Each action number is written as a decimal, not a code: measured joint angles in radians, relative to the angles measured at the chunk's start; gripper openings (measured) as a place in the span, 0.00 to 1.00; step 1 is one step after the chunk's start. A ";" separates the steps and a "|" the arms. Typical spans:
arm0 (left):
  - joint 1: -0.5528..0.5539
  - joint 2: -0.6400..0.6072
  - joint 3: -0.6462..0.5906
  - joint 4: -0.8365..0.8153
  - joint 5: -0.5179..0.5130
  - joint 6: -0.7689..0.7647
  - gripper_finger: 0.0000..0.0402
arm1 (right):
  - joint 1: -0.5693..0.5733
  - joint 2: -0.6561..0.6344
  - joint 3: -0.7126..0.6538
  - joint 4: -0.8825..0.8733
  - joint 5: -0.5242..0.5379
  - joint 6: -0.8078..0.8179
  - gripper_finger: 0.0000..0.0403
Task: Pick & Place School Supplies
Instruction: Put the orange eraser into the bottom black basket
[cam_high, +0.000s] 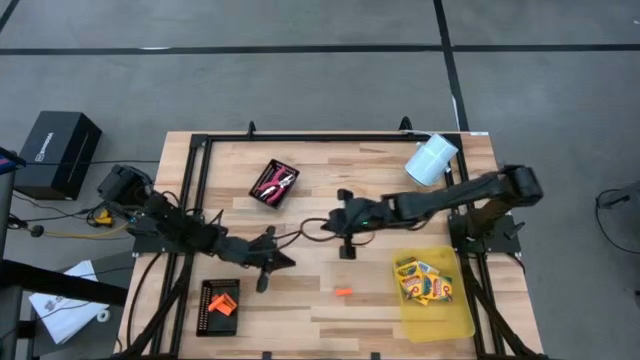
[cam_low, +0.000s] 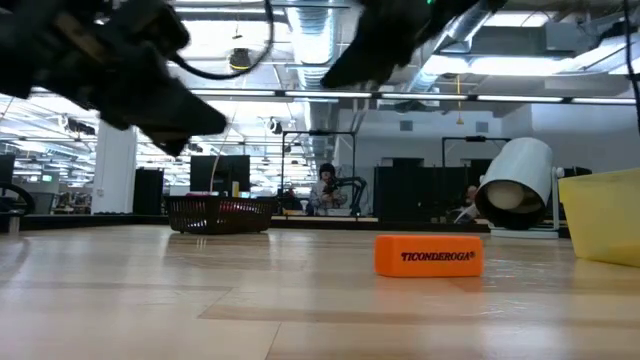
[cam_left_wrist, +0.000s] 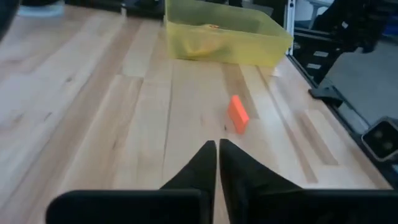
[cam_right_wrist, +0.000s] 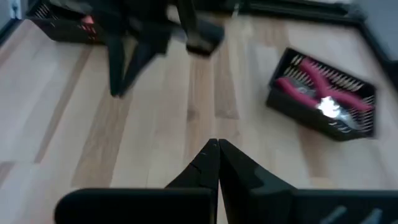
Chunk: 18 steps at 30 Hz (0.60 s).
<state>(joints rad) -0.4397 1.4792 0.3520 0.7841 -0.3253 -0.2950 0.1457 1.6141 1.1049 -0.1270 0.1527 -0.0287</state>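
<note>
One orange eraser (cam_high: 343, 292) lies just beside the yellow bin (cam_high: 452, 322) holding several crayon boxes (cam_high: 424, 281); both tools (cam_high: 262, 284) (cam_high: 346, 253) are closed, empty.

end effector (cam_right_wrist: 217, 163) closed, empty | red-handled tools (cam_right_wrist: 326, 93) in mesh tray (cam_right_wrist: 298, 106)

One small orange stubby piece (cam_high: 343, 292) lies alone on the bare tabletop (cam_high: 320, 320), flat on its long side, with dark lettering along its face in the low view (cam_low: 427, 256); it sits near the yellow bin but apart from it. More orange pieces (cam_high: 225, 298) rest in the black mesh tray at the left front. Yellow crayon boxes (cam_high: 425, 280) with green marks lie piled flat and overlapping inside the yellow bin. The red-handled scissors-like tools (cam_high: 274, 183) lie in the black mesh tray toward the back, handles together.
</note>
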 joint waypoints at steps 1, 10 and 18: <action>0.024 0.014 0.013 0.000 0.031 -0.009 0.05 | 0.004 -0.036 -0.001 -0.027 0.018 -0.006 0.00; 0.141 0.317 0.283 -0.023 0.231 0.005 0.33 | 0.101 -0.269 -0.002 -0.242 0.223 0.055 0.00; 0.162 0.433 0.511 -0.275 0.248 0.045 0.50 | 0.229 -0.377 -0.002 -0.374 0.379 0.145 0.00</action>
<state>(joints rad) -0.2773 1.9121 0.8633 0.5091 -0.0776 -0.2501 0.3749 1.2370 1.1027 -0.5013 0.5314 0.1166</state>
